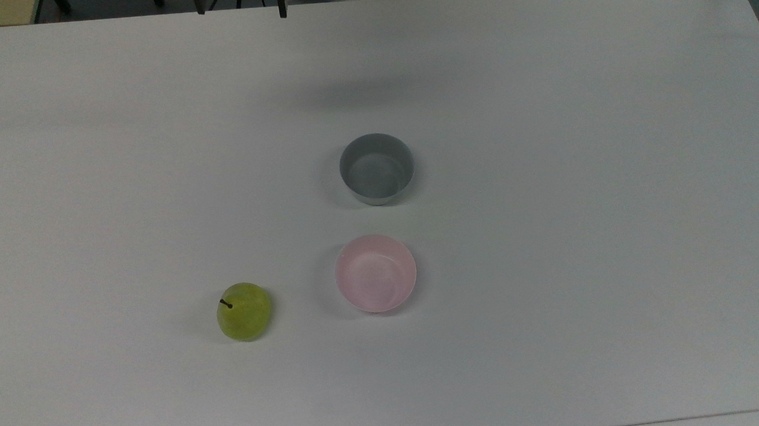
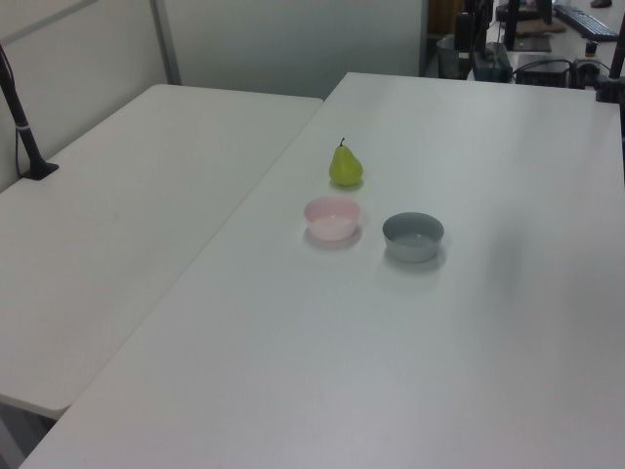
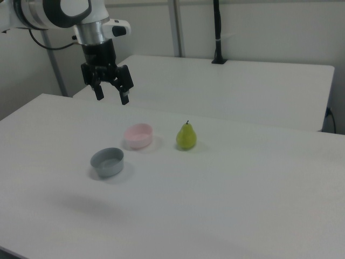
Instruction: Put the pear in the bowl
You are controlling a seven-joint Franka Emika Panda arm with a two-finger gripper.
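The pear [image 1: 244, 311] stands upright on the matte white table [image 1: 553, 295], a smooth yellow-green fruit, broad below and narrowing to a short dark stem. The bowl [image 1: 375, 273], shallow, round, pale pink plastic, sits near the pear, to the pear's right in the top view, not touching it. A deeper grey bowl [image 1: 376, 168] lies just beyond the pink one. Bare tabletop surrounds the pear on all sides (the edges are well away). My gripper [image 3: 111, 91] hangs in the air, fingers spread wide, holding nothing.
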